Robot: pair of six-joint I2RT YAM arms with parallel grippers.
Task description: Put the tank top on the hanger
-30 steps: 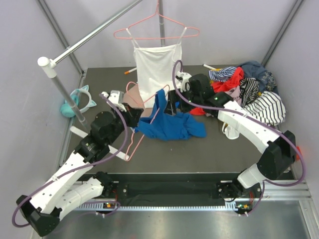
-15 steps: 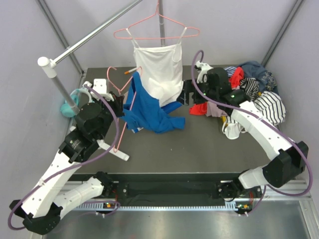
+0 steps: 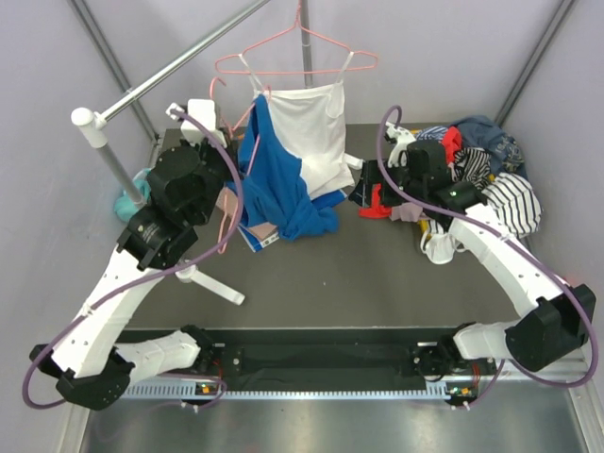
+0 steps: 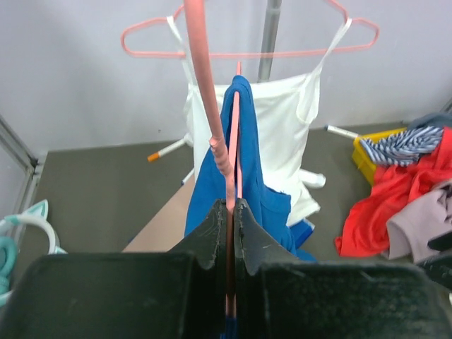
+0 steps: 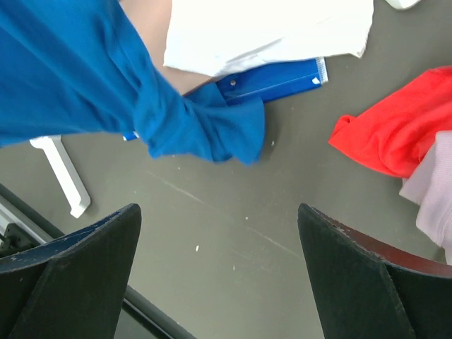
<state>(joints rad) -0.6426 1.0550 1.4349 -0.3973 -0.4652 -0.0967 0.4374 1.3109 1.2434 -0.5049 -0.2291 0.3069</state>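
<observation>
Left gripper (image 4: 227, 212) fingers pressed together, pinching the pink wire hanger (image 4: 205, 78), which is held raised off the dark table (image 3: 359, 283). Tank top (image 4: 205, 198), royal blue, draped over that hanger's wire, hanging just in front of the white camisole (image 3: 311, 123) on a second pink hanger (image 3: 293, 61). Lower hem bunched low, close over the table. Right gripper (image 5: 219, 272) fingers spread wide, gripping nothing, near the hem. Red garment (image 5: 388, 134) close by.

No legible text, seemingly.
</observation>
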